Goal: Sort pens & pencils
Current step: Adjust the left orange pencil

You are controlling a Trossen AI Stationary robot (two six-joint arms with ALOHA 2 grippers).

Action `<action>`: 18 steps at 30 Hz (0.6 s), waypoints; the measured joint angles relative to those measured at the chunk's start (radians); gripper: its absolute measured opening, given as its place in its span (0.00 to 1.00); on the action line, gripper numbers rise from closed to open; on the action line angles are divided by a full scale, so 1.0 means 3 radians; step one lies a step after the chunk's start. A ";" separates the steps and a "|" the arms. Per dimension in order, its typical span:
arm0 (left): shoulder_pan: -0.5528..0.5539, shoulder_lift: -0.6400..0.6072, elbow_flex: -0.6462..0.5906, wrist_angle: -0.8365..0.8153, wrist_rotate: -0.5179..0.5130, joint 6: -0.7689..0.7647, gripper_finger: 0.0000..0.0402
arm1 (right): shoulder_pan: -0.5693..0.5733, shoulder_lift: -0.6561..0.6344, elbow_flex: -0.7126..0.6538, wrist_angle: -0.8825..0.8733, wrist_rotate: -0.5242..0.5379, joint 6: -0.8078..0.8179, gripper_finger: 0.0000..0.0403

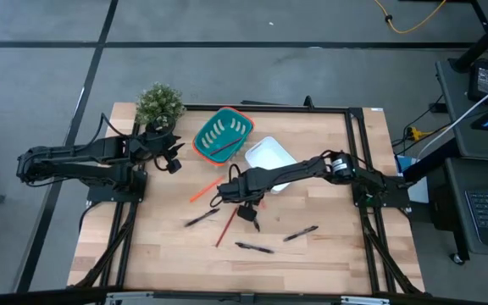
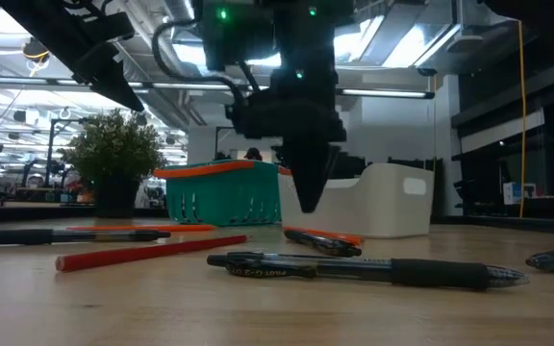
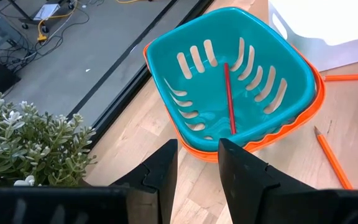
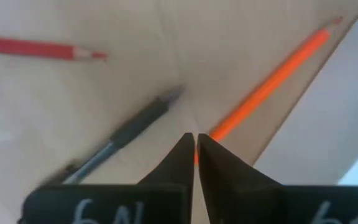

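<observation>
While four black pens lie scattered on the wooden table [image 1: 329, 254], the pencils are split between the table and the teal basket [image 1: 213, 129]. One pen [image 1: 202, 219] lies left of centre, another [image 1: 255, 247] near the front edge, a third [image 1: 300, 233] to its right, and a fourth [image 4: 126, 134] sits just beneath the right gripper [image 1: 248, 212]. A red pencil [image 1: 225, 227] lies between the left and front pens, an orange pencil [image 1: 206, 191] lies nearer the basket, and another orange pencil [image 4: 272, 84] runs beside the white bin [image 1: 269, 157], close to the fourth pen. One red pencil [image 3: 229, 99] rests inside the basket.

The right gripper hangs just above the table at its middle, fingers pressed together with nothing between them, their tips over the spot where the pen and the orange pencil nearly meet. The left gripper [image 3: 196, 163] waits at the back left, beside the potted plant [image 1: 159, 103], its fingers parted and empty, pointing toward the basket.
</observation>
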 joint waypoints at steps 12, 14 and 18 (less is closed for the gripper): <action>-0.0001 0.0000 0.0000 -0.0001 0.0004 0.0000 0.27 | -0.0067 -0.0012 -0.0345 0.0003 0.0139 0.0058 0.05; 0.0000 0.0000 0.0000 -0.0001 0.0004 0.0000 0.27 | -0.0075 -0.0013 -0.0374 -0.0074 0.0171 0.0059 0.05; -0.0001 0.0000 0.0000 -0.0001 0.0005 0.0000 0.27 | -0.0082 -0.0034 -0.0385 -0.0109 0.0174 0.0059 0.05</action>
